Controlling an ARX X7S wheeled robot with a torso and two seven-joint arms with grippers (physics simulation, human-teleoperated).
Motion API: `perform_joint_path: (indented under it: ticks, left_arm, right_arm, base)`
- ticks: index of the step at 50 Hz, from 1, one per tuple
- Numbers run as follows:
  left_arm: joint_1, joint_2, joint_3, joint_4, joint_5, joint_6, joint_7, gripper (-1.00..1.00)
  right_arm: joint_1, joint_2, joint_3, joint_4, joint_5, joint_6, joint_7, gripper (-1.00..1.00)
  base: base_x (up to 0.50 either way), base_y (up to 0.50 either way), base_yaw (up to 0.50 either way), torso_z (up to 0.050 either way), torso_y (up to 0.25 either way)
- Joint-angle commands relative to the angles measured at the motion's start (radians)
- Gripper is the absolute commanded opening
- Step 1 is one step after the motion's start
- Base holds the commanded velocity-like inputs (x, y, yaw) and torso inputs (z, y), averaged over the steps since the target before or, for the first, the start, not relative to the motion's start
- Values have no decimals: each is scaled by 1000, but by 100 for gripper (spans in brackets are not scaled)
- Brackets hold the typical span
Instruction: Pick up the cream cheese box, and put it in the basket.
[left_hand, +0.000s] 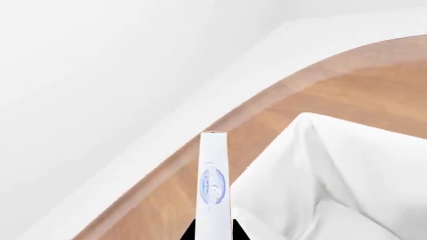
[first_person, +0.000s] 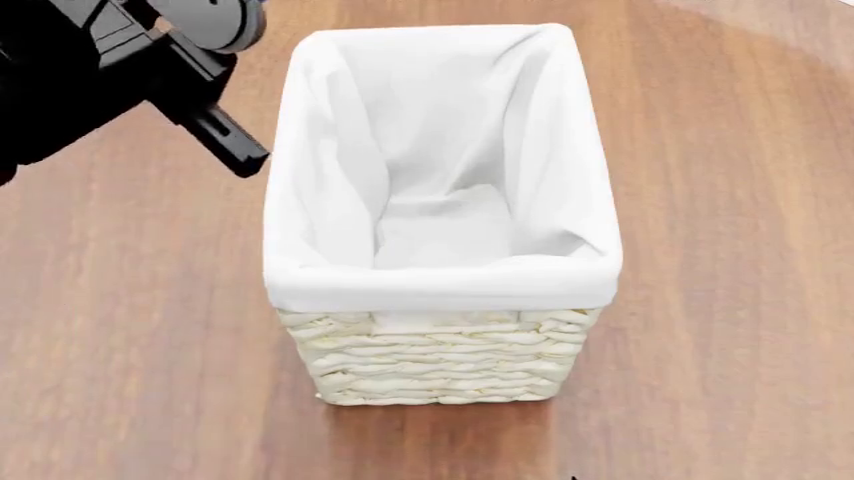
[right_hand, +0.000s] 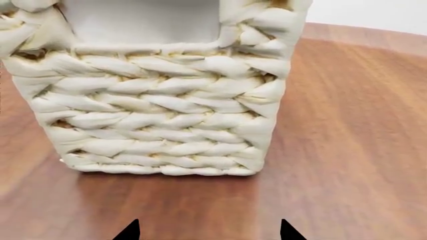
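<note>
Beside the basket (left_hand: 333, 190), left pincer (left_hand: 213, 236) grips edge-on white cream cheese box (left_hand: 215, 185).

The basket (first_person: 441, 340) stands on the table (first_person: 120, 330), left end effector (first_person: 247, 155) beside it.

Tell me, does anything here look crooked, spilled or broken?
Nothing stands out. The basket stands upright on the table, its cloth lining neat and empty. The left tool holds the cream cheese box on edge beside the basket's rim.

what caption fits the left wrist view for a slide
Left gripper holds the cream cheese box on edge beside the basket.
</note>
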Motion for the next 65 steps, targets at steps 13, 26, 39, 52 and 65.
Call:
perform_joint_path:
  ticks: [13,26,39,52,65]
  left_arm:
    - [-173,92,266,73,-96,-100,186,-100]
    - [-134,169,206,-228,-83,109,105,-100]
    - [-106,209,230,-494,-57,273,11,-100]
    - [-131,227,249,-749,-135,419,-45,-100]
    - [-157,222,293,-812,-230,454,-79,-100]
  right_arm:
    - [-13,19,-7,-39,29,11,-5,100]
    - [-17,25,-11,-47,40,9,-7,100]
    - [-22,30,-12,-58,47,4,-4,100]
    - [-20,30,-20,-56,51,5,-3,100]
    - [-18,31,-27,-53,49,4,3,100]
  base:
    - [0,0,0,0,0]
    - [0,0,0,0,1]
    - [0,0,0,0,1]
    - [0,0,0,0,0]
    - [0,0,0,0,1]
